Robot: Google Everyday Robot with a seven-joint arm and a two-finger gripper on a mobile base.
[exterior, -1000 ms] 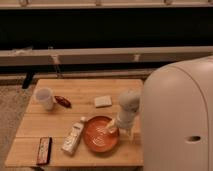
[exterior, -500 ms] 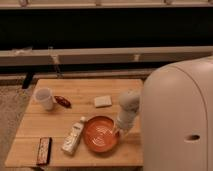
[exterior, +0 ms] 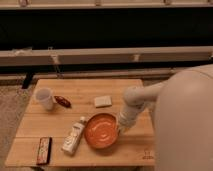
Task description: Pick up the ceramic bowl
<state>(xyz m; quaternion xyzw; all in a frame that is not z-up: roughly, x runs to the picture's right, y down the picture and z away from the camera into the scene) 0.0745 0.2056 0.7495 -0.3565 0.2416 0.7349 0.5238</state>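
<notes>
The ceramic bowl (exterior: pixel 100 131) is wide, shallow and orange-red with pale swirl lines inside. It is held just off the wooden table (exterior: pixel 80 97) near the front edge, right of centre. My gripper (exterior: pixel 120 127) hangs from the white arm at the bowl's right rim, low and closed on it. The arm's wrist hides the contact with the rim.
A white mug (exterior: pixel 44 98) stands at the left, with a small red-brown object (exterior: pixel 62 101) beside it. A pale flat sponge (exterior: pixel 103 101) lies behind the bowl. A white bottle (exterior: pixel 74 136) lies left of the bowl. A dark flat bar (exterior: pixel 44 150) lies at the front left. My white body fills the right side.
The gripper has closed on the bowl's right rim. The bowl has risen slightly, and the other objects stay where they were.
</notes>
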